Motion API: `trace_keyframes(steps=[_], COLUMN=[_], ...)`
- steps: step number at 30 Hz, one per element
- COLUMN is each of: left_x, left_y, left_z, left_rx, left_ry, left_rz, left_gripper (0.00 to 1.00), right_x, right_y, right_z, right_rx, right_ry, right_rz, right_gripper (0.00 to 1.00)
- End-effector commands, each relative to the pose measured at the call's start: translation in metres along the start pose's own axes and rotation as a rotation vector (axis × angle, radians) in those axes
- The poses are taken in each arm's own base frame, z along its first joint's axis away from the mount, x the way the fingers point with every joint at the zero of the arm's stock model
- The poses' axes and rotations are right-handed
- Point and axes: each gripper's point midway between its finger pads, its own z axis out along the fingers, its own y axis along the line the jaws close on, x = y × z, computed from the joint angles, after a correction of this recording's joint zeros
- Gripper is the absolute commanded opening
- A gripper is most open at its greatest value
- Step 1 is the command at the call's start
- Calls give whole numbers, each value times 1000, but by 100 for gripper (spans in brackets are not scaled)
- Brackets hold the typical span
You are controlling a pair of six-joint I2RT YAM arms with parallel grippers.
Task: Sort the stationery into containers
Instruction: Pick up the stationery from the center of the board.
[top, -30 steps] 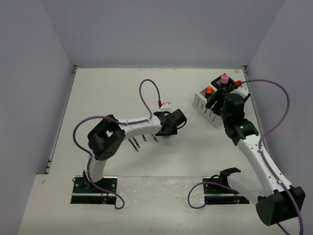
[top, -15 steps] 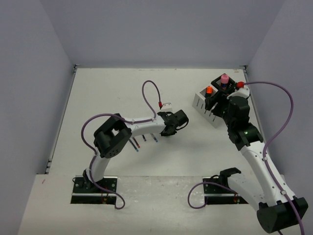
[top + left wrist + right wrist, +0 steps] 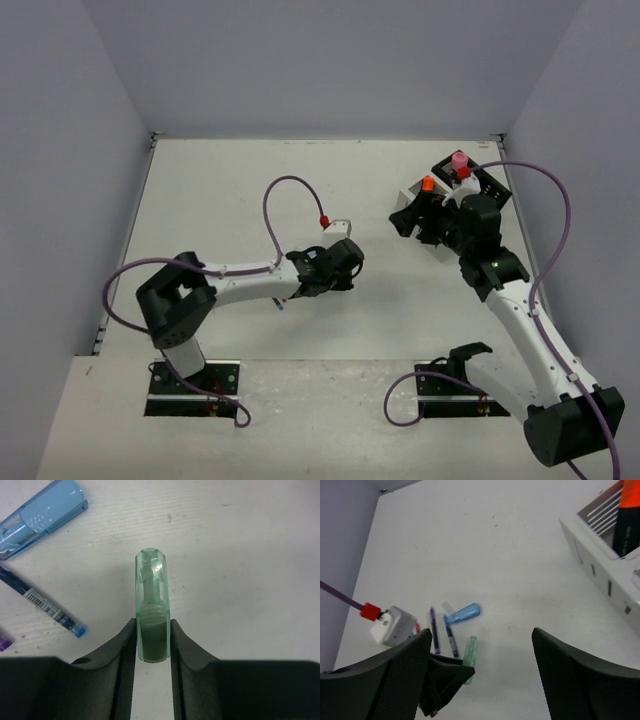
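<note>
Green highlighter (image 3: 152, 605): short, see-through green shell, darker core, cap end pointing 12 o'clock; near middle of desk (image 3: 250, 555)
L jaws: narrow, pinching its rear half from both sides, prob. so it can be carried to a box; lifted or not, can't tell
Neighbours: blue highlighter (image 3: 42, 517) at 10 o'clock, blue pen (image 3: 42, 602) at 9, both apart from it
White box (image 3: 600, 565): 2 o'clock across desk, orange highlighter (image 3: 627, 515) upright inside
R jaws: wide, nothing btwn, beside white box
</note>
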Motion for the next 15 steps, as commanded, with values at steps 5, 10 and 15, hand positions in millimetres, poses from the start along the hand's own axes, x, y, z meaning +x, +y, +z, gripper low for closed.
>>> trace_keyframes(steps=[5, 10, 15], left_x=[-81, -82, -85], left_y=[-60, -61, -67], left_z=[-96, -123, -133], left_rx=[519, 632, 671], left_ry=[-433, -505, -512], left_rz=[98, 142, 153], left_gripper=[0, 0, 0], right_x=[57, 63, 76], right_y=[60, 81, 88], right_z=[6, 4, 10], right_rx=[-257, -253, -259], right_ry=[211, 192, 237], right_rz=[41, 38, 29], right_gripper=[79, 71, 53])
